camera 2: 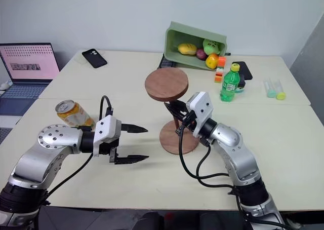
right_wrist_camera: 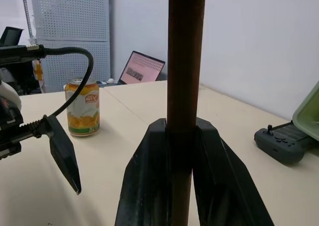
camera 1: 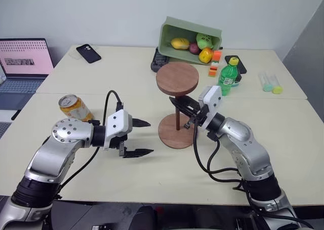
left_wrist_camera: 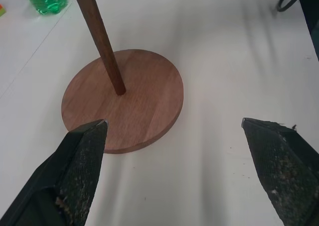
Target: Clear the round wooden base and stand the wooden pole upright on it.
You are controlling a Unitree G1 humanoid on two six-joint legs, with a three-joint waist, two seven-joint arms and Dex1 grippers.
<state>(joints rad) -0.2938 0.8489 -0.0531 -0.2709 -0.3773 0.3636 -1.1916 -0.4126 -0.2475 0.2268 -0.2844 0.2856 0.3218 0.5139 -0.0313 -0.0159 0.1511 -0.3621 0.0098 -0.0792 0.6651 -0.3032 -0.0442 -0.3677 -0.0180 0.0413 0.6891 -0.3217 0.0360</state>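
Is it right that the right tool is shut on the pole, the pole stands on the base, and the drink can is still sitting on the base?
Not quite. The can stands on the table beside the left arm, off the base, as the left eye view shows. The rest holds: the right tool is shut on the pole, which stands on the base.

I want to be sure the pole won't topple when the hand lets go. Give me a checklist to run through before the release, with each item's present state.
1. Round wooden base cleared of other things: ok; the drink can stands apart on the table.
2. Wooden pole foot on the base: ok, it meets the disc near its middle.
3. Pole upright: ok in the eye views; its disc end is on top.
4. Right hand gripping the rod: ok, shut on it.
5. Left hand out of the way: ok, open, beside the base.
6. Pole stands unaided: cannot tell.
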